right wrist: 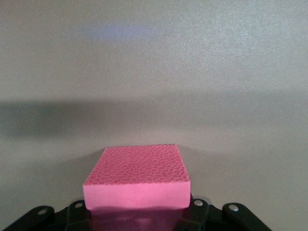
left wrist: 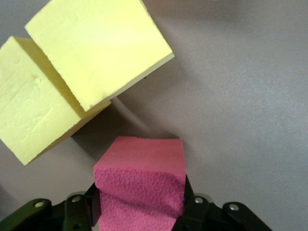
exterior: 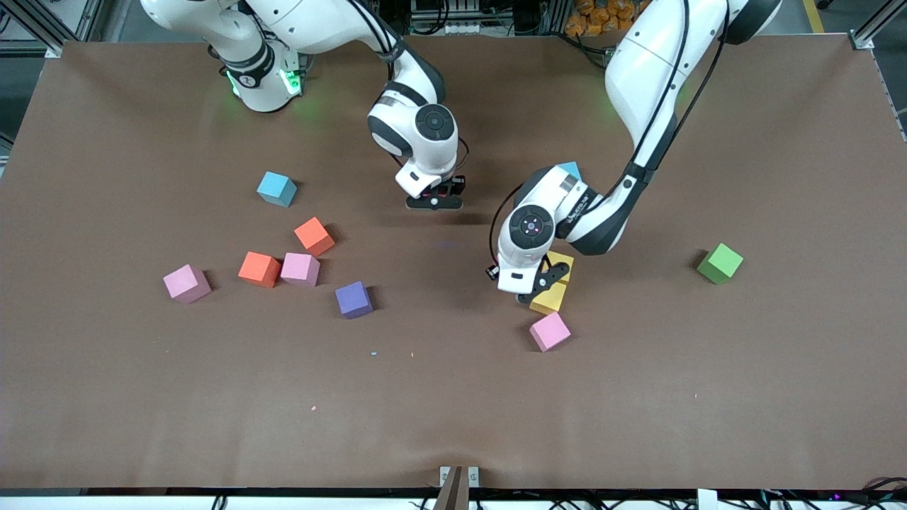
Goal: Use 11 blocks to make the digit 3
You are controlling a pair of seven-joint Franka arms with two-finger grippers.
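Note:
My left gripper [exterior: 542, 285] is low at the table and shut on a red block [left wrist: 139, 168], which bulges between the fingers. The block sits right beside two touching yellow blocks [exterior: 550, 297] [left wrist: 98, 48]. My right gripper [exterior: 434, 201] is low over the table's middle, shut on the other red block [right wrist: 137, 175]. Loose on the table toward the right arm's end are two orange blocks [exterior: 314, 236] [exterior: 258, 269], two pink blocks [exterior: 300, 269] [exterior: 186, 283] and one purple block [exterior: 353, 299]. A third pink block [exterior: 550, 331] lies just nearer the camera than the yellow pair. The second purple block is hidden.
A light-blue cube [exterior: 276, 189] lies farther from the camera than the orange blocks. Another light-blue cube [exterior: 571, 170] peeks out by the left arm's wrist. A green cube [exterior: 720, 263] sits toward the left arm's end of the brown table [exterior: 453, 411].

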